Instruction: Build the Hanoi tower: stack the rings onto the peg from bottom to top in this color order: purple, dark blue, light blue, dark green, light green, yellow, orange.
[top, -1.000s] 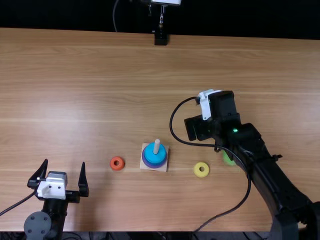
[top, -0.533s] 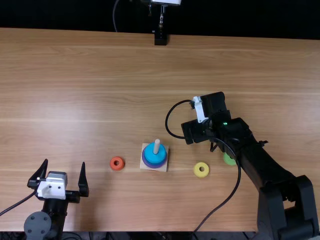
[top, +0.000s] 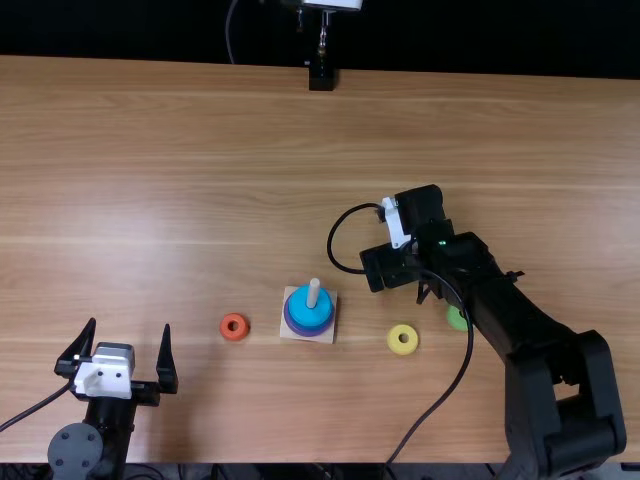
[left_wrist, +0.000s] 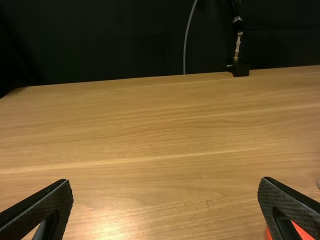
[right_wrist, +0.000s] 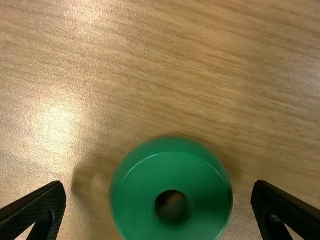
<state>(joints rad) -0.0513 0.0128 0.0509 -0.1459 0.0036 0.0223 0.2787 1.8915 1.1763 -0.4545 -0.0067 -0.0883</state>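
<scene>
Circling the peg, blue ring tops purple ring. Left gripper gapes, empty; right gripper, spread wide, frames green ring untouched.

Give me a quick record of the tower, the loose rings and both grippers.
tower: peg on a square base; light blue ring above purple ring; dark blue hard to make out
orange ring: on the table, left of the tower
yellow ring: on the table, right of the tower
light green ring: partly behind the right arm
dark green ring: ungripped, below the right gripper
right gripper: open
left gripper: open, empty
</scene>
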